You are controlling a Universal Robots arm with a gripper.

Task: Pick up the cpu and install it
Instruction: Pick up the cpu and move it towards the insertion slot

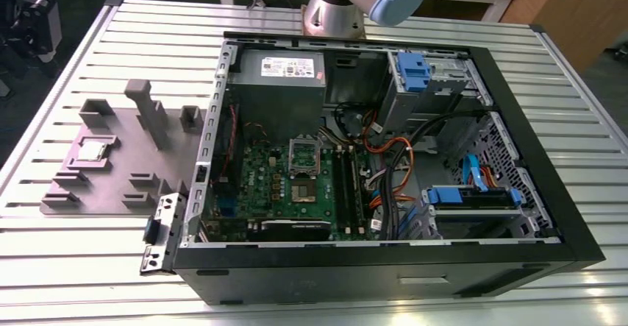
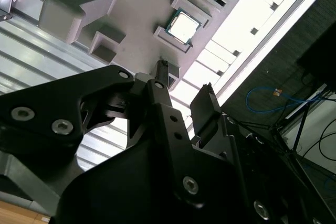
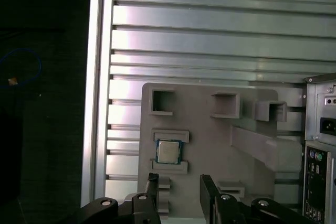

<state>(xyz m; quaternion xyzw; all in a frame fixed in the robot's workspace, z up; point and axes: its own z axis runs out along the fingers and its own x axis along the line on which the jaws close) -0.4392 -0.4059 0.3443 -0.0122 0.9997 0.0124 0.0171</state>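
**Item: cpu** [image 3: 168, 152] — small flat square chip. It has a pale silvery metal top with rounded corners and a thin dark blue-green border showing all round the edge.

**Location:** it lies flat on the grey fixture plate [image 3: 210, 145], seated between two low raised lips of that plate. In the exterior view the plate rests on the slatted metal table [image 1: 79, 238], to the exterior view's left of the open computer case [image 1: 549, 215] and apart from it. The chip sits toward the plate's outer side, away from the case.

**Gripper** [image 3: 178, 190]: black, two fingers [image 3: 152, 184] spread apart with nothing between them. It hangs over the fixture plate near the chip without touching it. In both wrist views the chip lies just beyond the fingertips.

**Case contents:** green motherboard [image 1: 265, 179] on the case floor, with its rectangular silver socket frame [image 1: 304, 153] near the middle. Orange and black cables and blue drive brackets lie toward the exterior view's right.
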